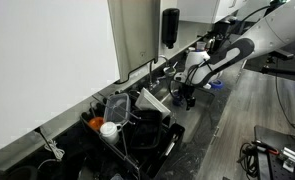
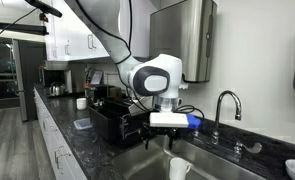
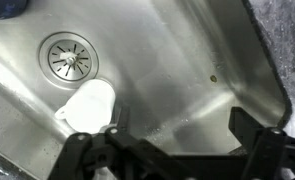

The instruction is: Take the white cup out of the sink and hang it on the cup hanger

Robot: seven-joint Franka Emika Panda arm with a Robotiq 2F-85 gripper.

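One gripper (image 3: 172, 142), jaws apart, hovers over one white cup (image 3: 87, 105) in one sink (image 3: 177, 60).

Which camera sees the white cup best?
The wrist view: the cup shows big and close, beside the drain. In an exterior view it is small at the bottom edge. I can't spot it anywhere else.

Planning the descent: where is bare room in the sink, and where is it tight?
Free: sink floor right of the drain and white cup, up to the side wall. Tight: cup lies close beside the drain; dish rack already holds several items.
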